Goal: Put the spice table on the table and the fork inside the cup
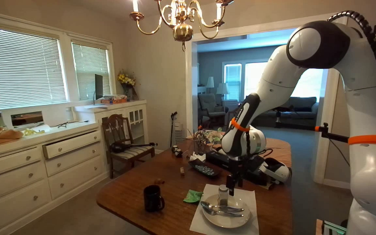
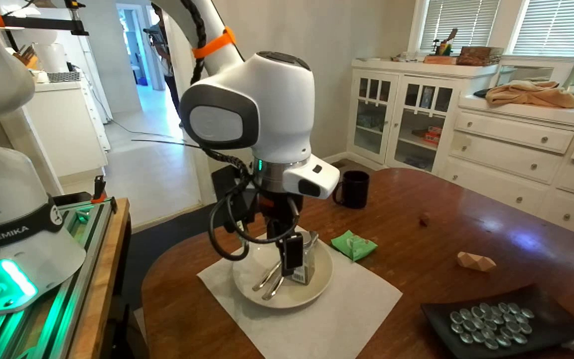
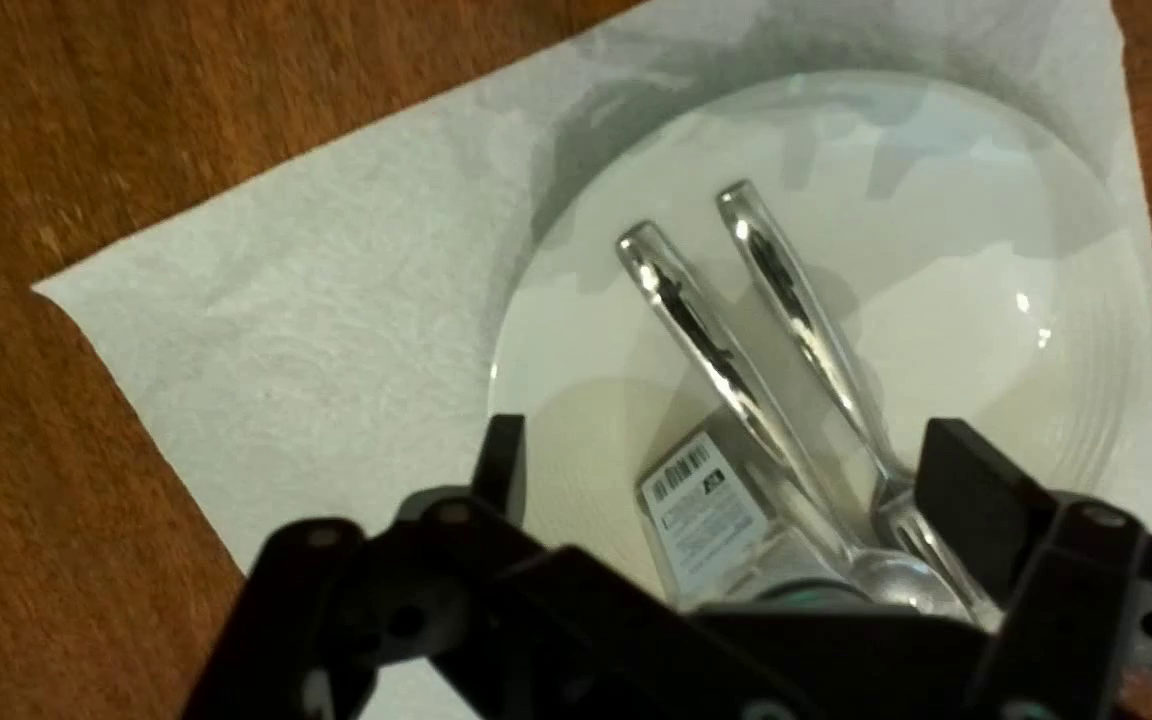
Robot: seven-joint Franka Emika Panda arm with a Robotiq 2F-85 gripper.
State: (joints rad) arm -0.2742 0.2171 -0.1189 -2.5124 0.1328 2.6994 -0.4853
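Note:
A clear spice bottle (image 3: pixel 706 510) with a label stands on the white plate (image 3: pixel 986 330) in the wrist view; the bottle also shows in both exterior views (image 1: pixel 223 195) (image 2: pixel 307 269). The fork (image 3: pixel 816 335) lies on the plate beside a spoon (image 3: pixel 701 335); its tines are partly behind my right finger. My gripper (image 3: pixel 731 465) is open above the plate, with the bottle and spoon between its fingers in the wrist view, not gripped. The black cup (image 1: pixel 152 199) stands upright on the brown table (image 1: pixel 171 218), apart from the plate; it also shows in an exterior view (image 2: pixel 355 189).
White paper (image 2: pixel 361 299) lies under the plate. A green packet (image 1: pixel 193 196) is near the paper's edge. A black tray (image 2: pixel 546 319) with glass beads and a small wooden block (image 2: pixel 475 261) are further along the table. A headset (image 1: pixel 274 169) lies behind the gripper.

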